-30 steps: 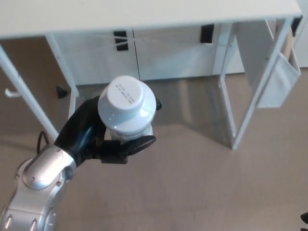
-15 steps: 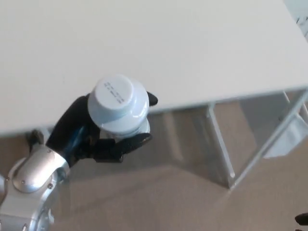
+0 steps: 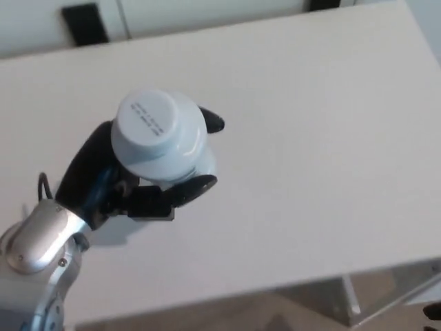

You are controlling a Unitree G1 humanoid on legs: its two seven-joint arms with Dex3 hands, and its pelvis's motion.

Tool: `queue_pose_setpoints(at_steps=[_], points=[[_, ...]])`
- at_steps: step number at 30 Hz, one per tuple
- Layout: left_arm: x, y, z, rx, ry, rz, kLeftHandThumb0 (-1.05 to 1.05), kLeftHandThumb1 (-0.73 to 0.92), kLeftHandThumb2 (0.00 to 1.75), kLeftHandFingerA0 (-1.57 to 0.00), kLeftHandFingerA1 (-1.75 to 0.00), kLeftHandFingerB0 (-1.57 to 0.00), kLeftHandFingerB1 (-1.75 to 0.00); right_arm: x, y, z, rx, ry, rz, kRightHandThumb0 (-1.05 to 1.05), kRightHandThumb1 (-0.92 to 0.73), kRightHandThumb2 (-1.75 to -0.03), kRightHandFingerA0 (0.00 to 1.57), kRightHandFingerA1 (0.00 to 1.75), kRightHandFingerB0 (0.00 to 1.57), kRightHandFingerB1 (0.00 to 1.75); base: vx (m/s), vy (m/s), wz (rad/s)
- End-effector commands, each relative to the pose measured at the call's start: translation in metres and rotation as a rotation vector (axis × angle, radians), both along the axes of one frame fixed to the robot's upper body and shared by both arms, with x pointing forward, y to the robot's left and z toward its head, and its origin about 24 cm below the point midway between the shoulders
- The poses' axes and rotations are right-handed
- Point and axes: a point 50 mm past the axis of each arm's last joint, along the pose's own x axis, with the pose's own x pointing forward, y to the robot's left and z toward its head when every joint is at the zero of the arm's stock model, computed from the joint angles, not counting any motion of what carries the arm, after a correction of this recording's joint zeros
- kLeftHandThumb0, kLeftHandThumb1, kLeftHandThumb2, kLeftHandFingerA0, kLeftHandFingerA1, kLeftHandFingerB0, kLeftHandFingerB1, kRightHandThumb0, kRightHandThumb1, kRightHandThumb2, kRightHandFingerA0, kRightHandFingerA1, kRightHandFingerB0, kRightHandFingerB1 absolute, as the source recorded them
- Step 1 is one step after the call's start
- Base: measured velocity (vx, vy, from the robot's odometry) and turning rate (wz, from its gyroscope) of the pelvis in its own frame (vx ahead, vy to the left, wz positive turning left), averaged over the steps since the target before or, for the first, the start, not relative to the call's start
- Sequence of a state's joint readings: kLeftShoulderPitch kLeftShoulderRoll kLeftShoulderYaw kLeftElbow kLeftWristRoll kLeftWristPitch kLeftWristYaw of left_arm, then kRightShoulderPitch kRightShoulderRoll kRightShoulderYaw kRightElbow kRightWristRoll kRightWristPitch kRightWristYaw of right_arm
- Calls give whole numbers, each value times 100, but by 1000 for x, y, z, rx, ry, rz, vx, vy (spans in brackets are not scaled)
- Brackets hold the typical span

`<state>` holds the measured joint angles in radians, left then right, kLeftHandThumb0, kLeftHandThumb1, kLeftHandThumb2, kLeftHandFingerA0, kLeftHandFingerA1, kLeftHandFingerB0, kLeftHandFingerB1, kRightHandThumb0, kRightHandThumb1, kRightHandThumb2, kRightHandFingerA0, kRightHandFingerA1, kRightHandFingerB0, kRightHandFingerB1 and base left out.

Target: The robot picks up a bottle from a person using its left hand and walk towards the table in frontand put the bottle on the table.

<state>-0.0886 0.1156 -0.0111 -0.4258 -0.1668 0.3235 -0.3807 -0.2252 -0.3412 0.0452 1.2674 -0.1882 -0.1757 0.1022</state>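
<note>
A white bottle (image 3: pixel 160 136) with a wide white cap is seen from above, upright. My left hand (image 3: pixel 127 185) is shut on it, black fingers wrapped round its body below the cap, thumb on the near side. Bottle and hand are over the white table (image 3: pixel 310 138), left of its middle; I cannot tell whether the bottle's base touches the tabletop. The silver forearm (image 3: pixel 38 241) comes in from the lower left. Of my right hand only black fingertips show, at the lower right edge.
The table's near edge runs along the bottom, with a white table leg (image 3: pixel 351 307) and beige floor below at the lower right. White cabinet fronts with black handles (image 3: pixel 84 22) stand behind the table's far edge.
The view has advanced over the table: the tabletop now fills the picture and the floor is almost gone. The bottle stays in my left hand, now over the tabletop rather than before its edge.
</note>
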Motion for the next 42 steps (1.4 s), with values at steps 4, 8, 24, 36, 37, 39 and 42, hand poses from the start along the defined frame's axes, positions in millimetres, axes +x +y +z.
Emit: queue_pose_setpoints(at_steps=[4, 8, 24, 36, 37, 39, 42], points=[[1, 10, 2, -19, 3, 31, -22, 79, 71, -104, -119, -82, -97, -13, -4, -5, 1, 47, -30, -44, -70, -61, 53, 41, 47, 37, 357, 127, -27], [6, 13, -9, -25, 64, 50, -22, 77, 74, -106, -117, -83, -98, -15, -4, -6, -5, 51, -12, -43, -71, -61, 54, 41, 49, 38, 310, 152, -6], [-2, 9, -82, 125, 243, 45, -16, 73, 80, -112, -116, -82, -104, -20, -3, -9, 3, 71, -29, -45, -70, -61, 54, 40, 49, 37, 163, 68, 0], [-30, -3, -131, 204, 362, -7, -21, 79, 75, -109, -119, -81, -106, -29, -1, -14, 25, 86, -38, -43, -71, -61, 53, 40, 48, 38, -58, 155, 0], [-29, -3, -130, 207, 356, -6, -21, 79, 75, -107, -120, -81, -107, -29, -1, -14, 34, 83, -46, -43, -70, -61, 52, 40, 47, 37, -97, 2, -9], [-29, -3, -130, 207, 354, -6, -21, 79, 75, -107, -120, -81, -107, -29, -1, -14, 35, 83, -46, -43, -70, -61, 52, 40, 47, 37, -54, -25, -2], [-26, -1, -126, 196, 339, 4, -20, 80, 74, -109, -120, -81, -108, -30, -2, -14, 32, 82, -48, -42, -70, -61, 53, 41, 47, 37, -109, -169, -10]])
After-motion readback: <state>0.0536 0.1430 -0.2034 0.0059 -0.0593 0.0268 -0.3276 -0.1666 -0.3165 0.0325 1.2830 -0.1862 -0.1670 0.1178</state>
